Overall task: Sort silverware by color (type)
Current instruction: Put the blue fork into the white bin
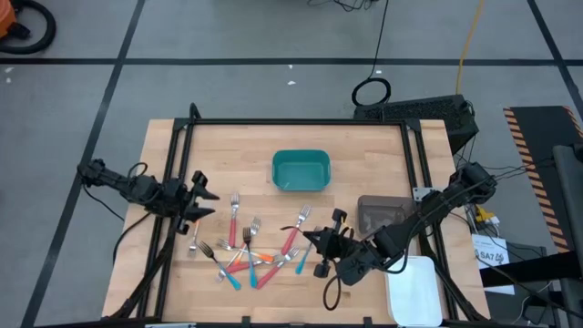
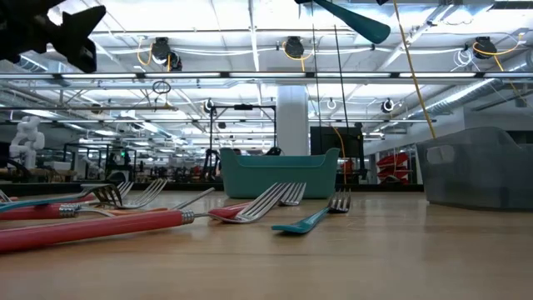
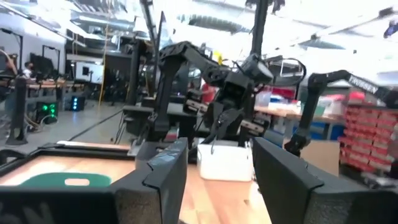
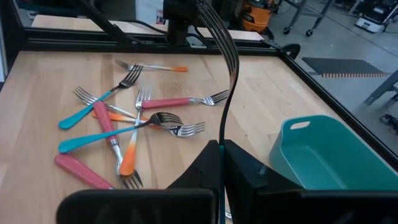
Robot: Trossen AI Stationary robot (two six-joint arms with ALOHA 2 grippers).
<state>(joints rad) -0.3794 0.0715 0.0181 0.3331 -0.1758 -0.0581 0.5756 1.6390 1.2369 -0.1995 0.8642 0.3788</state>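
Observation:
Several forks with red, orange and teal handles lie in a loose heap (image 1: pixel 250 257) (image 4: pixel 124 134) on the wooden table, some crossing each other. Another teal fork (image 2: pixel 308 218) lies flat beside the heap. My right gripper (image 1: pixel 315 240) (image 4: pixel 222 149) hangs above the heap's right side, shut on a teal-handled fork (image 4: pixel 224 56) whose handle (image 2: pixel 354 21) shows high above the table. My left gripper (image 1: pixel 206 198) (image 3: pixel 217 186) stands open at the table's left edge with nothing between its fingers. My right gripper pinches the fork's teal handle, near the neck (image 4: pixel 222 138), between its two shut fingers, coming in from the table's right and slanting a little downward. The neck and tines (image 4: pixel 214 25) stick out past the fingertips. The fork is lifted clear of the table and the heap.
A teal bin (image 1: pixel 301 170) (image 4: pixel 329 155) stands at the table's far middle. A grey bin (image 1: pixel 378 214) and a white bin (image 1: pixel 417 287) sit on the right side. One orange-tipped fork (image 4: pixel 152 66) lies apart near the left arm. A black frame (image 1: pixel 291 122) rims the table.

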